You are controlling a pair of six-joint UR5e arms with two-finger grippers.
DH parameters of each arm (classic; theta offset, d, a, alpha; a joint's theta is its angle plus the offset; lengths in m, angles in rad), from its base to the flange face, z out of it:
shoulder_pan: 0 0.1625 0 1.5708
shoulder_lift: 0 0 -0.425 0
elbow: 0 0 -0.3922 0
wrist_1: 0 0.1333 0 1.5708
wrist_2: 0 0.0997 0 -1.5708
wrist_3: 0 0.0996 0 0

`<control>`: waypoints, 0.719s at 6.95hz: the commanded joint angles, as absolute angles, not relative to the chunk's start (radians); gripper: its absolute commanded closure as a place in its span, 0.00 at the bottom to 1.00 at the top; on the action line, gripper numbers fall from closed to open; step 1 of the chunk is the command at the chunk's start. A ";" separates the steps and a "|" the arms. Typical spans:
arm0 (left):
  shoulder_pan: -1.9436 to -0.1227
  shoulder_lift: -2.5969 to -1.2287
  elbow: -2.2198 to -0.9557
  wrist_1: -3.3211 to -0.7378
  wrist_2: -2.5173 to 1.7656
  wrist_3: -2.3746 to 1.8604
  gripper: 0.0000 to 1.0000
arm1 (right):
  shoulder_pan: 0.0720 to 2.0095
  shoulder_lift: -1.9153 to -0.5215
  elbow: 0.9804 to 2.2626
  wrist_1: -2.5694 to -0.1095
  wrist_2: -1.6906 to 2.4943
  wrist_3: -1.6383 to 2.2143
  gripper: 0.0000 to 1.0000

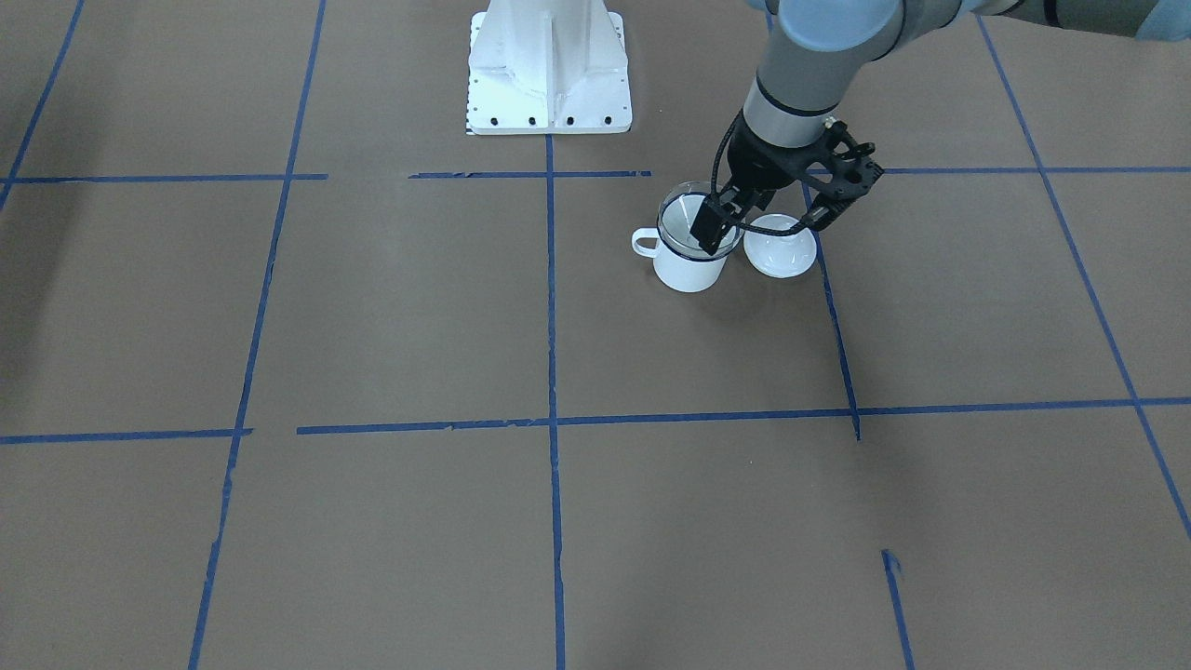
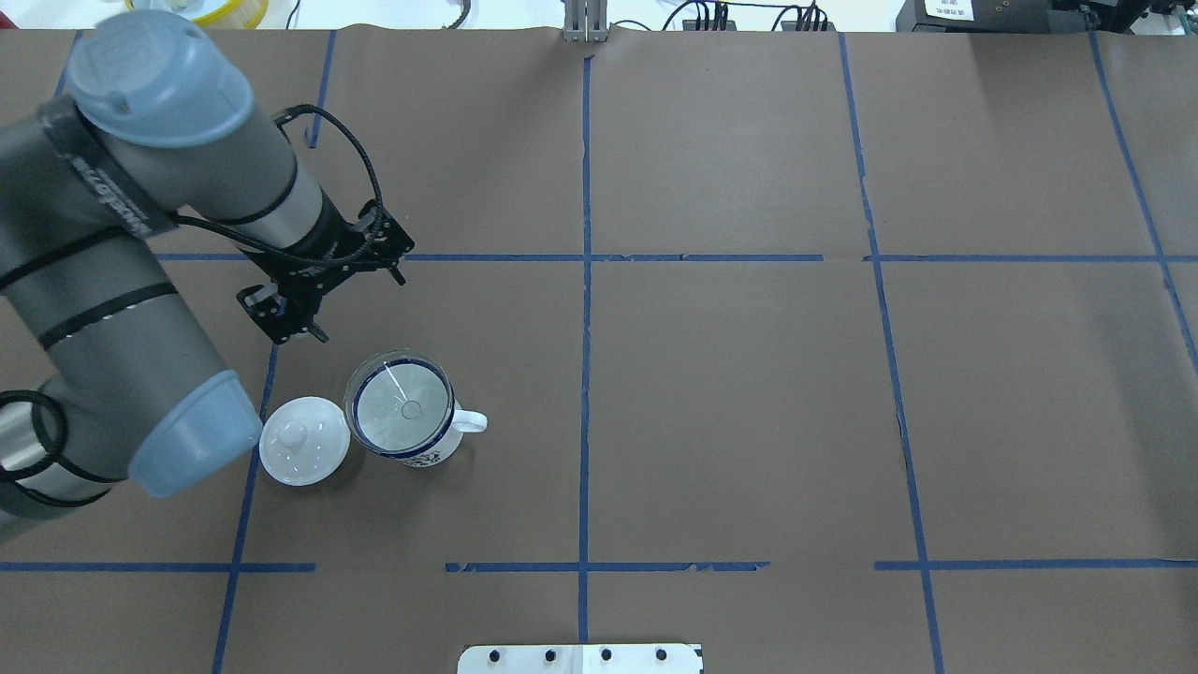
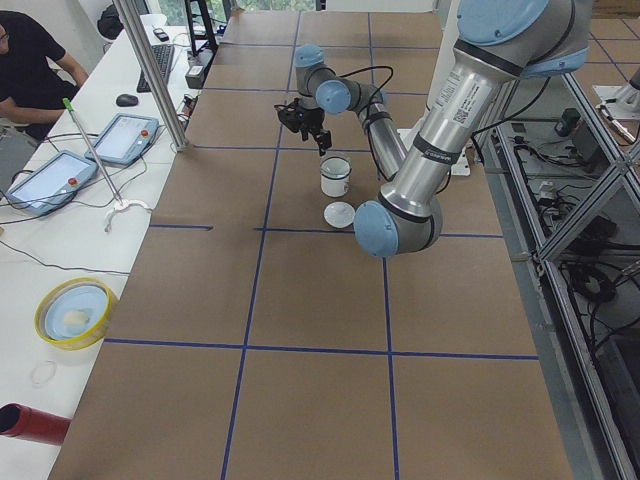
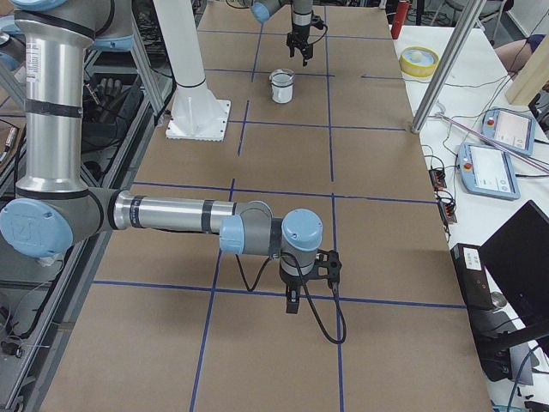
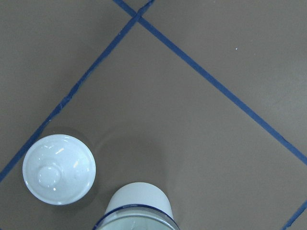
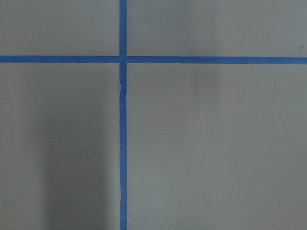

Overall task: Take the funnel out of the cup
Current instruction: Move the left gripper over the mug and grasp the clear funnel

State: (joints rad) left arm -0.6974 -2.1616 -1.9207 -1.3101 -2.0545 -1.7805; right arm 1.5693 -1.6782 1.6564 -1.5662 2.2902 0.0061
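Funnel (image 2: 401, 404) and cup (image 2: 438, 453) are found together on the brown table (image 2: 749, 421). The clear funnel is set in the mouth of the white cup, with its wide rim up and its thin spout down. Its long line runs straight up and down. A white lid (image 2: 304, 440) is laid just beside the cup, on the robot's left of it.

The left gripper (image 1: 765, 223) is held up in the air, near the cup but not touching it. Its two jaws are seen apart, and nothing is held between them. The funnel is placed lower down and a little toward the robot's right of this hand. So it is judged that the hand must be brought over the rim and then down. The lid is so close that it could be bumped.

The right gripper (image 4: 292, 300) is seen only from the side, well apart from the cup. It is open. The left arm is much the nearer one.

From across the table, the cup's rim seems to be covered by the hand. From behind the robot, a gap is shown between them. In the left wrist view the cup is caught only at the bottom edge, so the hand is not yet lined up over it.
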 commanded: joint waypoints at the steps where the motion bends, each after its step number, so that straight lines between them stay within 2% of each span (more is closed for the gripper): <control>1: -0.669 -2.186 -1.845 -1.353 -2.039 -1.844 0.07 | 1.569 -1.678 1.657 -1.566 2.290 0.006 0.00; 5: -0.627 -2.180 -1.818 -1.358 -2.039 -1.900 0.18 | 1.569 -1.678 1.657 -1.566 2.290 0.006 0.00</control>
